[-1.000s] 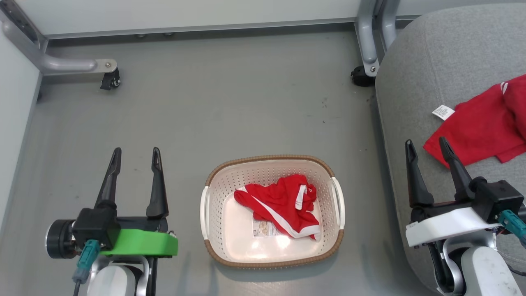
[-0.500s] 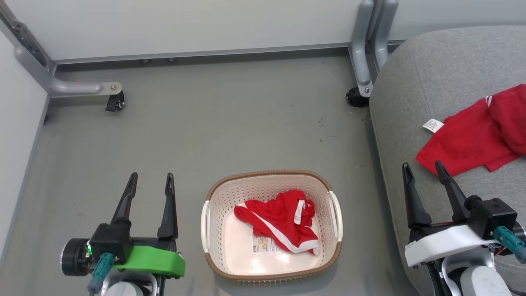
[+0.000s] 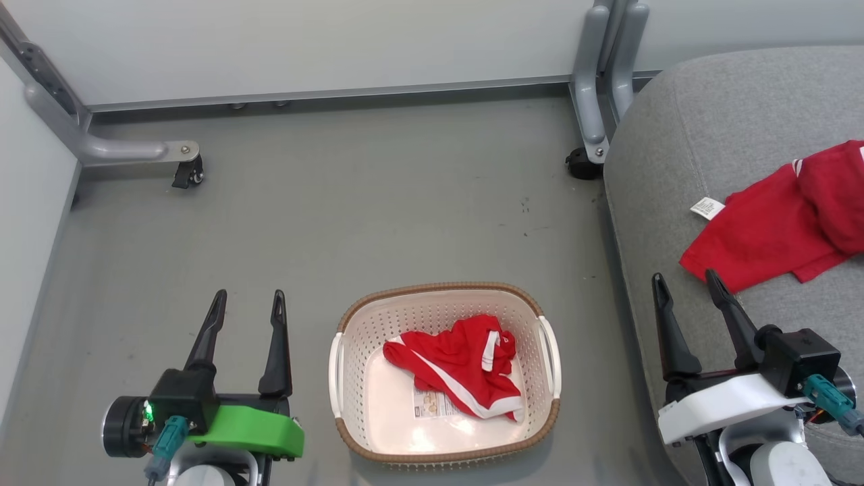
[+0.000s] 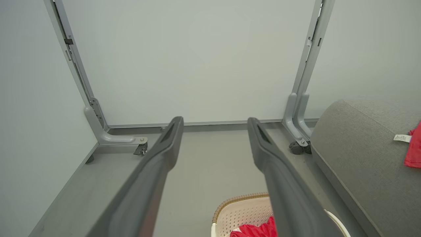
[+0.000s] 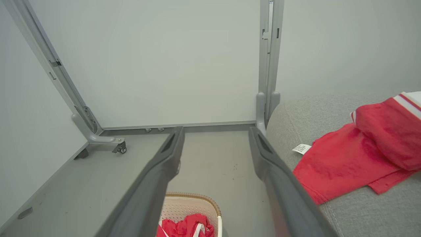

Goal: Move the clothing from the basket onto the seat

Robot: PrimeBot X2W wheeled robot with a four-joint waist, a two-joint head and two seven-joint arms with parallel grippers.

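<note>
While left gripper (image 3: 249,295) and right gripper (image 3: 682,275) stand spread, empty | basket (image 3: 439,289) long axis runs left-right, handles (image 3: 335,364) at its ends | clothing (image 3: 452,358) inside slants upper-left to lower-right

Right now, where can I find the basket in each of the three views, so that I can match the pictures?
Head view: the basket stands on the floor at lower centre.
Left wrist view: at the bottom edge, right of centre, cut off by the frame.
Right wrist view: at the bottom edge, just left of centre.
Shared landmark: the grey seat, on the right in all three.
</note>
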